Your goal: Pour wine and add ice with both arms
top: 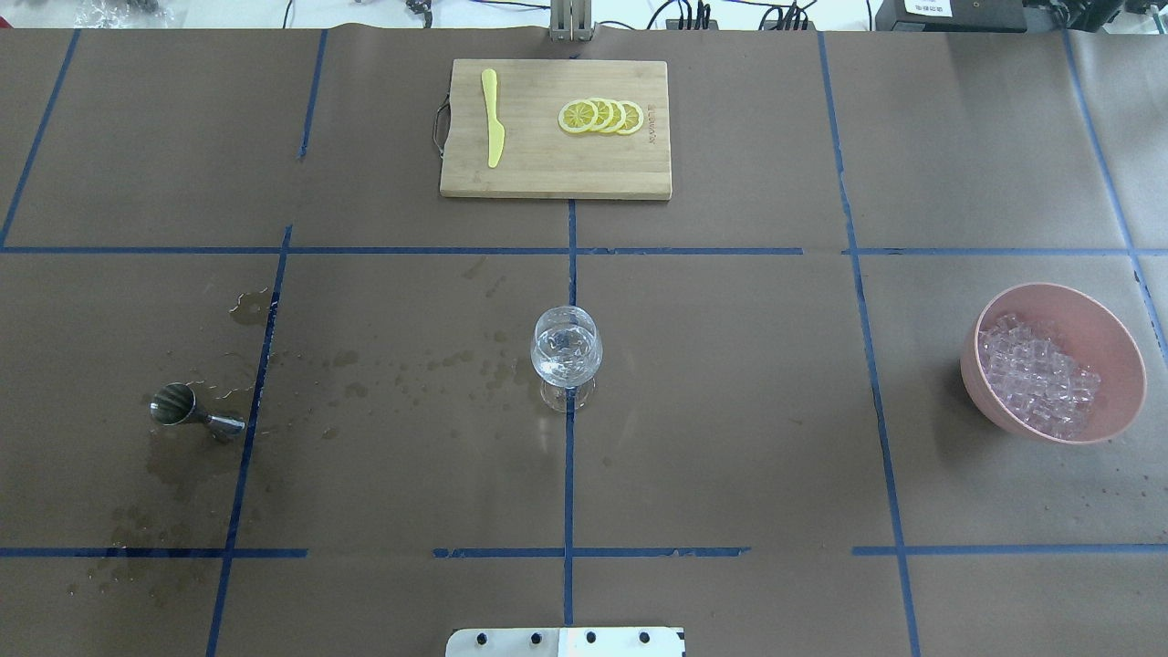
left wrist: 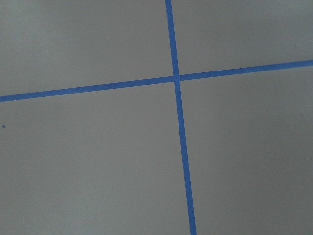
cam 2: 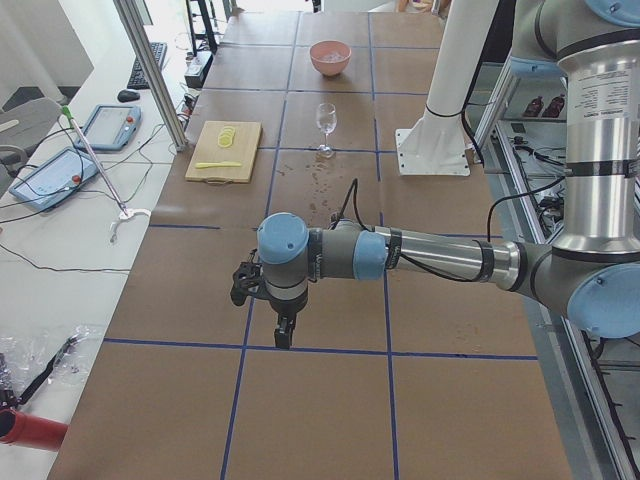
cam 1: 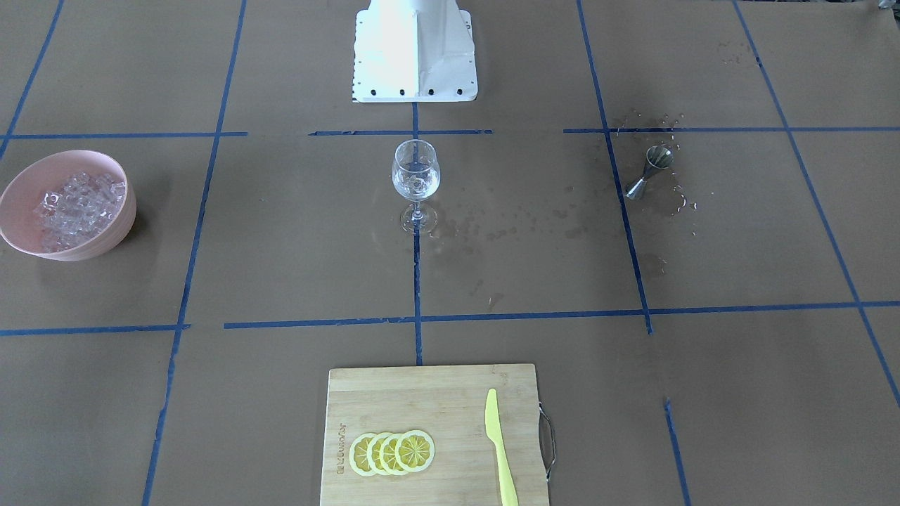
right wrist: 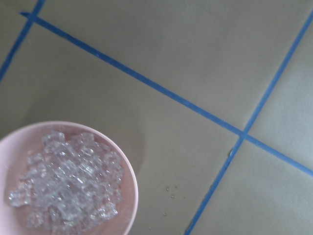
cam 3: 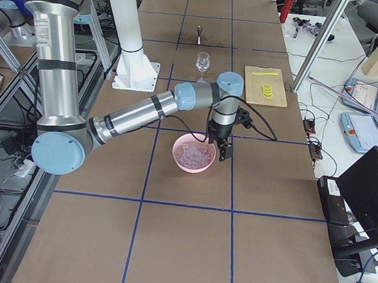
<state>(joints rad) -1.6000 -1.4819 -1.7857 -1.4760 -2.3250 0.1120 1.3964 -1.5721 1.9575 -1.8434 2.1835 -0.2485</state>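
Reading the overhead view as a clock face, the glass point(top: 567, 358) stood upright at the centre, where two tape lines point(top: 569, 474) cross; the wine point(cam 1: 415, 185) sat low in its bowl, though I could not tell whether any cubes lay in it. The ice point(top: 1038, 376) was heaped in a pink bowl point(top: 1124, 363) out at 3 o'clock, well apart from the glass. At 9 o'clock a metal measure point(top: 193, 411) lay on its side, with wet spots point(top: 411, 374) on the brown paper between it and the glass. At 12 o'clock was a wooden board point(top: 557, 173) carrying a yellow knife point(top: 493, 119) and a row of lemon slices point(top: 602, 116).

The left arm point(cam 2: 430, 255) reached out high over bare paper, its gripper point(cam 2: 284, 335) pointing down above a tape line; I could not tell how far its jaws stood apart, but it held nothing. The right arm point(cam 3: 134, 114) stretched to the bowl, its gripper point(cam 3: 223, 152) hanging high over the rim; it was open, though I could not tell how wide. Its wrist camera showed the ice at 7 o'clock in the frame.
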